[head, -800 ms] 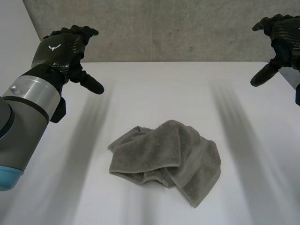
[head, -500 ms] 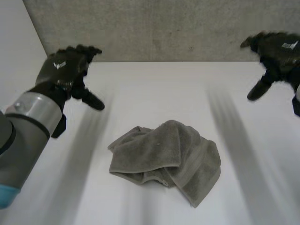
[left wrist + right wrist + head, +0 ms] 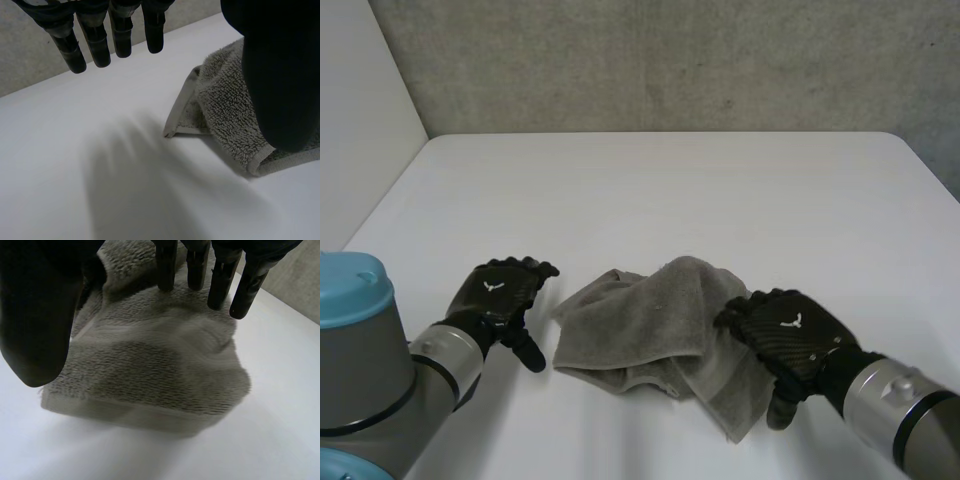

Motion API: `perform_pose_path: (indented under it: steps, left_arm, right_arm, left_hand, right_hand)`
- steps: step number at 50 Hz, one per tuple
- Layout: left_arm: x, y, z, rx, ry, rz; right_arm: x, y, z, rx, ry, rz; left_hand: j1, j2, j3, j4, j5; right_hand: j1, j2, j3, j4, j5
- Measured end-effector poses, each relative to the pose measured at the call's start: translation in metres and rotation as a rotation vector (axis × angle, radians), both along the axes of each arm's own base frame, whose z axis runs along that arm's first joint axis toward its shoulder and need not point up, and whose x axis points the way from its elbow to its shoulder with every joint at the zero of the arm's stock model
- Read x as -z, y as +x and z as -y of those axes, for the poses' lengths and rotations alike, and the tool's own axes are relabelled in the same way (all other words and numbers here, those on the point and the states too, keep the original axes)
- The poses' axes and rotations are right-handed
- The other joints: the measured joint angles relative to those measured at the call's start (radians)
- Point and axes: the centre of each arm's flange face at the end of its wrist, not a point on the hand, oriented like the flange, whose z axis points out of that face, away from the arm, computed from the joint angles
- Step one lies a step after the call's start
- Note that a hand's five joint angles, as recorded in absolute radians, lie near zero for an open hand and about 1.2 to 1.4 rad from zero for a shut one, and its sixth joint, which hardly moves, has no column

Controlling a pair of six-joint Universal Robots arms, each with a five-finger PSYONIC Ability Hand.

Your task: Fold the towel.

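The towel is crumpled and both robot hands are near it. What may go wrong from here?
1. The grey towel lies bunched in layers, so the right robot hand, open over its right part, may pinch several layers.
2. The left robot hand, open beside its left edge, may push it away.

Cannot see the right side of the towel (image 3: 650, 320) in the head view, covered there by the right hand (image 3: 788, 335), nor tell whether that palm rests on the cloth or hangs just over it; cannot follow the left arm (image 3: 360, 390) or the right arm (image 3: 900, 405) past the frame's edge. In the left wrist view, cannot see the stretch of folded cloth behind the thumb of the left hand (image 3: 275, 75), nor the rest of the towel, cut off by the frame beside that thumb. In the right wrist view, cannot make out the pile behind the thumb and the fingertips (image 3: 241, 295), nor the folds beyond them, cut off by the frame.
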Motion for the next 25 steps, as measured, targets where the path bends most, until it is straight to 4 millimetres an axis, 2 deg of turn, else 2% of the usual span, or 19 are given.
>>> perform_pose_path:
  steps: [10,17,19,20,21,22,25]
  left_arm:
    - [0.016,-0.015,0.000,0.041,-0.015,-0.008]
    - [0.029,-0.027,-0.003,0.081,-0.019,-0.010]
    - [0.032,-0.031,-0.004,0.093,-0.020,-0.010]
    - [0.034,-0.034,-0.004,0.100,-0.022,-0.010]
    - [0.035,-0.035,-0.004,0.103,-0.025,-0.011]
    - [0.036,-0.038,-0.003,0.107,-0.034,-0.013]
    - [0.035,-0.042,0.002,0.104,-0.067,-0.021]
  right_arm:
    - [0.021,0.006,0.004,-0.003,-0.023,0.033]
    - [0.037,0.012,0.015,0.002,-0.054,0.033]
    - [0.041,0.013,0.019,0.013,-0.063,0.028]
    - [0.043,0.014,0.021,0.021,-0.070,0.025]
    - [0.044,0.014,0.023,0.025,-0.073,0.023]
    - [0.044,0.015,0.026,0.039,-0.083,0.018]
    - [0.041,0.016,0.035,0.068,-0.113,0.014]
  left_hand:
    - [0.004,0.002,0.002,0.002,0.004]
    - [0.070,0.068,0.069,0.071,0.072]
    - [0.158,0.143,0.143,0.144,0.143]
    - [0.241,0.232,0.233,0.235,0.236]
    - [0.274,0.272,0.273,0.275,0.260]
    - [0.472,0.455,0.455,0.457,0.452]
    - [0.762,0.771,0.771,0.759,0.752]
  right_hand:
    - [0.110,0.101,0.108,0.096,0.129]
    - [0.345,0.355,0.351,0.335,0.351]
    - [0.507,0.517,0.511,0.499,0.507]
    - [0.680,0.685,0.662,0.654,0.672]
    - [0.777,0.760,0.754,0.747,0.769]
    - [0.968,0.964,0.964,0.958,0.977]
    - [1.063,1.049,1.079,1.064,1.081]
